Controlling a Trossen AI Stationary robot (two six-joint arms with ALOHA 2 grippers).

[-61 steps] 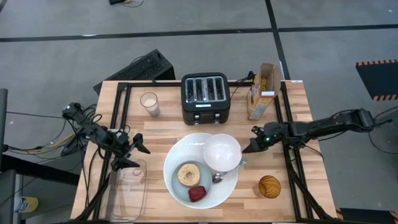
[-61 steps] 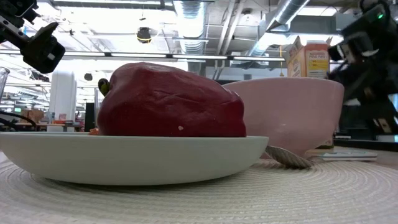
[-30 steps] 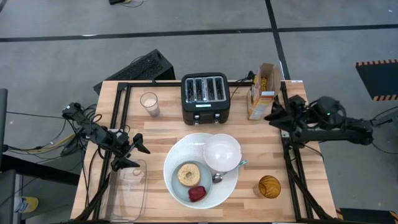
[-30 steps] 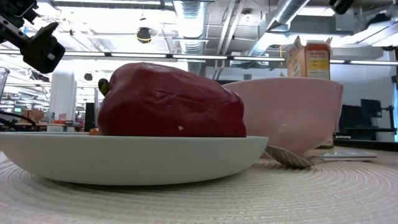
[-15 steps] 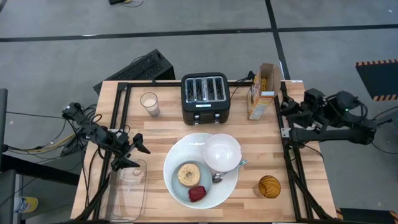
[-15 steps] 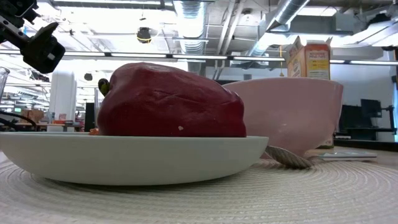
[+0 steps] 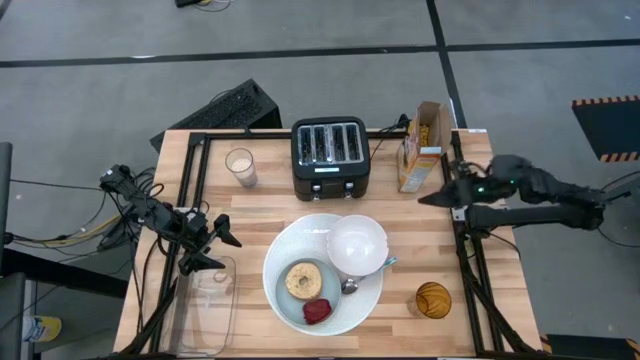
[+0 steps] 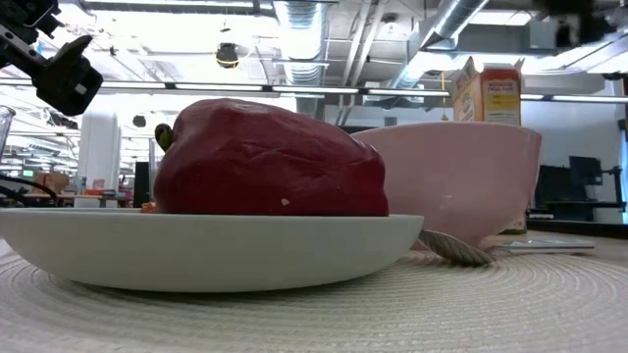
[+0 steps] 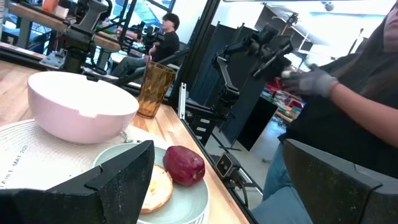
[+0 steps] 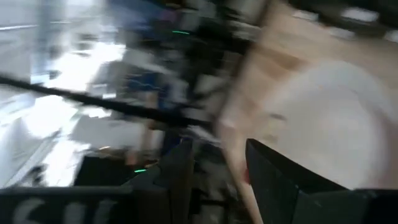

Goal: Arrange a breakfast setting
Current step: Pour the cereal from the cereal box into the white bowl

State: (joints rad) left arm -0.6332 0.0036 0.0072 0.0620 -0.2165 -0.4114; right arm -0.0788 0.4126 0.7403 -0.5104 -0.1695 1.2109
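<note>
A large round white placemat holds a white bowl and a smaller pale blue-grey plate. On the small plate lie a tan bagel and a red food piece. A blue-handled spoon lies by the bowl. The orange cereal box stands at the far right. My left gripper is open and empty, left of the plate. My right gripper is open by a narrow gap and empty, in the air just near of the cereal box.
A black toaster stands at the far middle, with a glass of white drink to its left. An amber cup is near right and a clear container near left. A person stands beyond the table's near edge.
My right gripper, which had left the bowl and risen, has swung toward the table's right edge. It has then come back left and a little nearer, turning, to stand by the cereal box. Nothing on the table has moved.
</note>
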